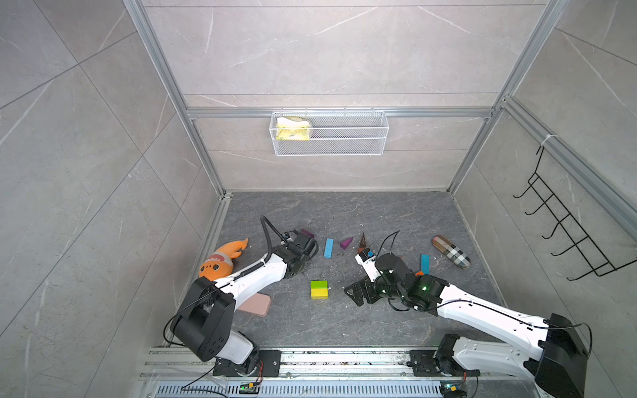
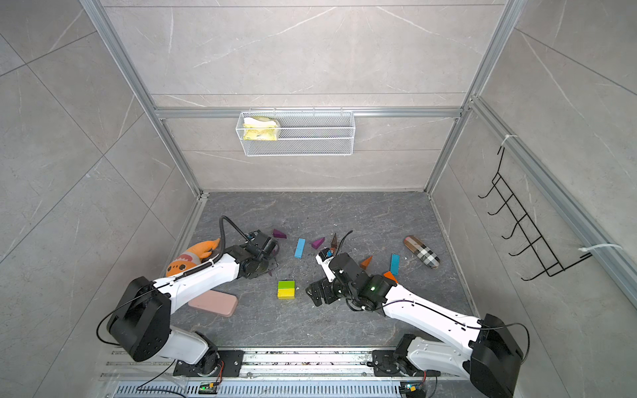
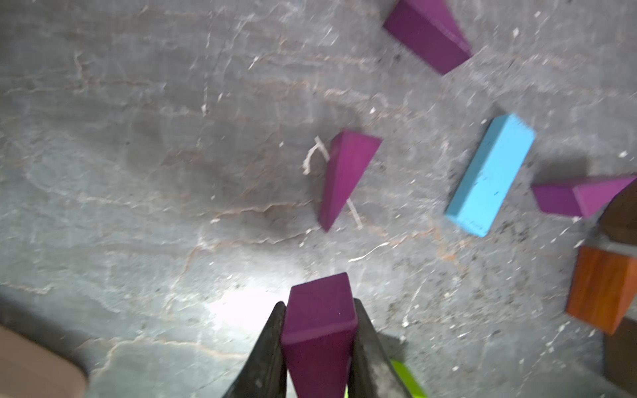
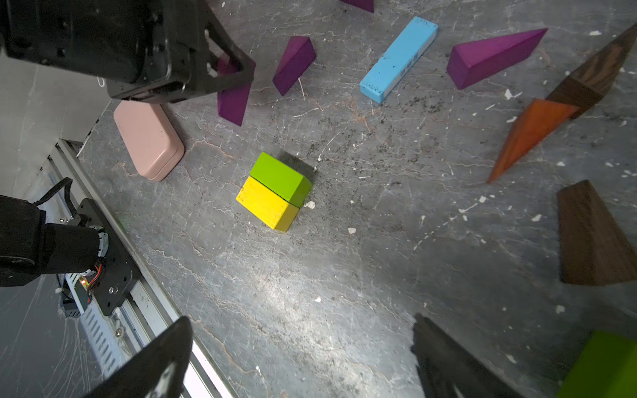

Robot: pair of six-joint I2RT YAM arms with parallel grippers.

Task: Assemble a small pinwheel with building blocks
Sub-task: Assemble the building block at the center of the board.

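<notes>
Slate floor: plush fish, pink case, wedge

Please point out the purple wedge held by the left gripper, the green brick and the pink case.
Held purple triangular wedge [image 3: 319,310]: left wrist view, on its thick end face.
Green rectangular brick [image 4: 276,175]: right wrist view, on its top face.
Pink rounded flat case [image 2: 215,303]: in a top view, on its upper surface.

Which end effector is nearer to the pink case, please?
Left. The left end effector, shut on a purple wedge, hangs close to the pink case; the open right end effector sits farther off, beyond the yellow brick.
</notes>
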